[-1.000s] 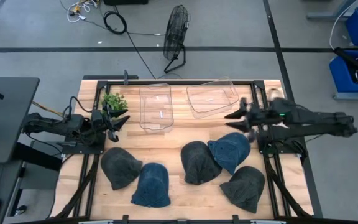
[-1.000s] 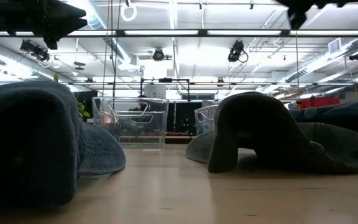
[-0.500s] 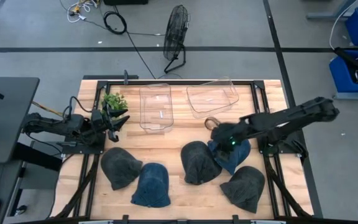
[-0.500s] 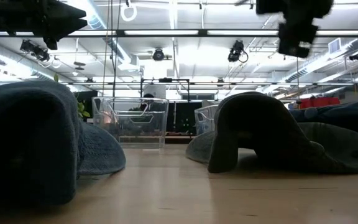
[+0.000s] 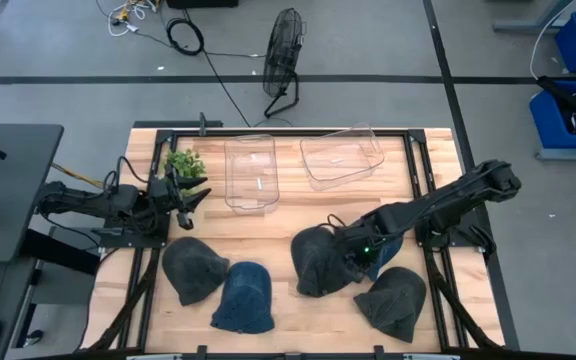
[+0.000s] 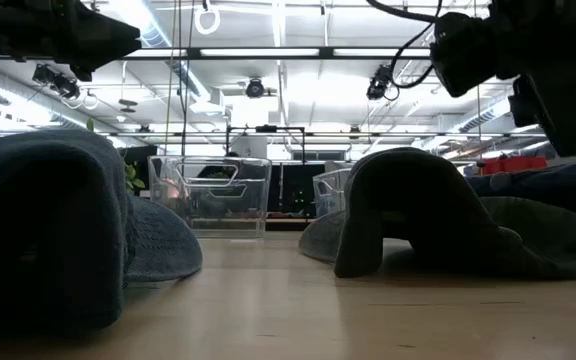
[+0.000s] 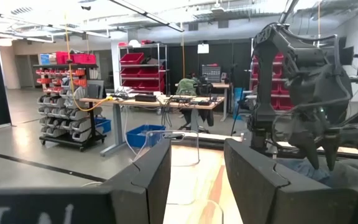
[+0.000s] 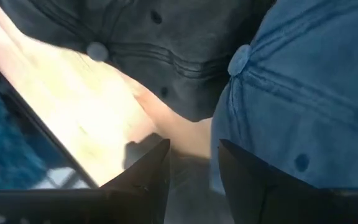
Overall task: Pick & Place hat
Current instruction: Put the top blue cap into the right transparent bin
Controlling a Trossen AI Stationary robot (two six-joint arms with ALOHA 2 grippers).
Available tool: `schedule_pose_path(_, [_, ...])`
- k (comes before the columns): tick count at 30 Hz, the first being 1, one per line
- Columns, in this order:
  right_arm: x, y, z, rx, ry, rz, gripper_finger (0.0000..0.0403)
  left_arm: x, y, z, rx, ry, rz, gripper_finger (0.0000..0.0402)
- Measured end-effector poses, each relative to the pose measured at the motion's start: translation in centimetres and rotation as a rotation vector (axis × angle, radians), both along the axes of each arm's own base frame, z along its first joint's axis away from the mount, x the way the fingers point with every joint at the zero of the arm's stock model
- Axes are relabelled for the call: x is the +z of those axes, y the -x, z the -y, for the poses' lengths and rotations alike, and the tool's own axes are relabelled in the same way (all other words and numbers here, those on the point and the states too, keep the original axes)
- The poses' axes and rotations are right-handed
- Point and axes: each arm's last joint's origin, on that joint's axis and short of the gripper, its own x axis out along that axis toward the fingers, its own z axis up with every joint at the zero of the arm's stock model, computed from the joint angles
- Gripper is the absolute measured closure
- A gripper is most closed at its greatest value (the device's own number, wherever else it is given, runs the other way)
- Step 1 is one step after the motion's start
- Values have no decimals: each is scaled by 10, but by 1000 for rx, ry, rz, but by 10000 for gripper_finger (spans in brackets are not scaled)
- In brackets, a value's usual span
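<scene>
Several caps lie crown-up on the wooden table. My right gripper [image 5: 345, 251] hangs open above the seam between a dark grey cap [image 5: 313, 262] and a blue cap [image 5: 381, 252], fingers pointing down. In the right wrist view the gripper [image 8: 193, 165] looks down on the grey cap [image 8: 135, 37] and the blue cap [image 8: 297, 106], each with its top button showing. In the low view it [image 6: 528, 70] stands above the grey cap [image 6: 418, 210], apart from it. My left gripper [image 5: 190, 198] waits open at the table's left edge.
Other caps lie near the table's near edge: dark grey [image 5: 194, 268], blue [image 5: 243, 296], dark grey [image 5: 393, 302]. Two clear plastic bins [image 5: 250, 175] [image 5: 340, 156] stand along the far side, and a small green plant [image 5: 183, 162] sits at the far left. Bare wood lies between bins and caps.
My right arm has swung from the table's right edge toward the left and the near edge, tipping its fingers downward and coming down over the grey and blue caps in the middle. The caps have stayed in place. The left arm has kept still.
</scene>
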Motion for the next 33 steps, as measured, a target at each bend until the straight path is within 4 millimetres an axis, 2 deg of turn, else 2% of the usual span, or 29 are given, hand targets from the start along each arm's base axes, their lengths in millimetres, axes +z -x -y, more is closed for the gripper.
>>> schedule_pose_path(12, [-4,0,9,126,195,52,266,0,0,0,0,0,-2,248])
schedule_pose_path(18, [-8,1,12,128,259,57,266,-1,0,0,0,-1,-9,248])
schedule_pose_path(23, [-24,3,6,157,174,31,266,-1,0,0,0,-2,-14,248])
schedule_pose_path(28, [-39,-1,3,180,242,0,266,-2,0,0,0,-3,-20,248])
schedule_pose_path(33, [-62,-8,2,245,288,-55,270,-2,0,0,0,-1,-20,248])
